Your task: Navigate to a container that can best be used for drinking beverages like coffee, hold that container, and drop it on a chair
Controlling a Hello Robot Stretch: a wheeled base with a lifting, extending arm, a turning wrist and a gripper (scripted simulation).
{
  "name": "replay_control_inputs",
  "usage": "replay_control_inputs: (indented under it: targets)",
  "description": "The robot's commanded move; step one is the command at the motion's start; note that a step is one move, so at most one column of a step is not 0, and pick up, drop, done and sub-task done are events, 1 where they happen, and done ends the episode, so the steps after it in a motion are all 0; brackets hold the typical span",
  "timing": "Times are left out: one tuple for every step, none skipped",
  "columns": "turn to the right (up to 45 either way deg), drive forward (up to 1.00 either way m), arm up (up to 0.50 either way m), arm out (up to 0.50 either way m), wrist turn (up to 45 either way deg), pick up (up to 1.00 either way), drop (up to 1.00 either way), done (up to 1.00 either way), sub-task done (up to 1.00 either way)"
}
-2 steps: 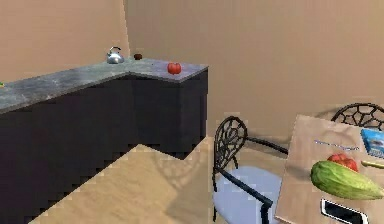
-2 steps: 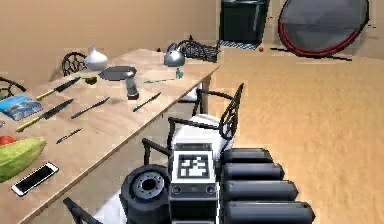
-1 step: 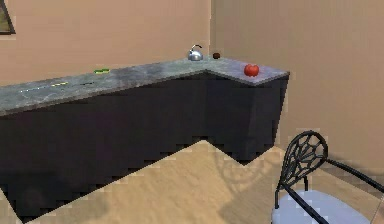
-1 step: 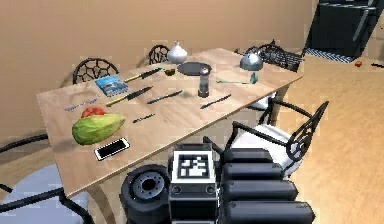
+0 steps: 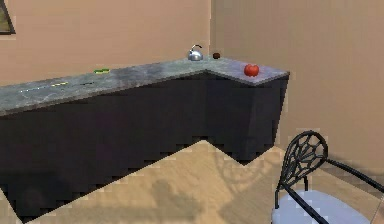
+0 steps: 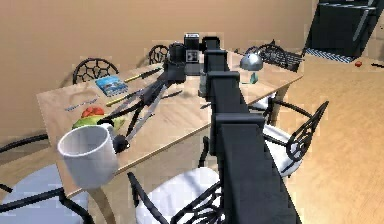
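Note:
A white mug [image 6: 88, 155] hangs at the far end of my gripper [image 6: 122, 138], clear of the table and held by it. The mug is at the arm side view's lower left, just off the front edge of the wooden table [image 6: 180, 115]. Below it lies the pale seat of a black wire chair [image 6: 30, 196]. Another such chair [image 6: 185, 192] stands by the arm [image 6: 235, 130], which crosses over the table. In the forward view, a further black wire chair [image 5: 308, 172] stands at the lower right.
On the table lie a blue book [image 6: 112, 87], a red and green item [image 6: 93, 115] and a silver kettle-like object [image 6: 251, 62]. More chairs ring it. A dark L-shaped counter [image 5: 120, 120] ahead carries a kettle [image 5: 195, 53] and a red round fruit [image 5: 251, 69].

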Motion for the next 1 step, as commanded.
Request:
replay_control_inputs:
  targets:
    - [0.0, 0.00, 0.00, 0.00, 45.0, 0.00, 0.00, 0.00, 0.00]
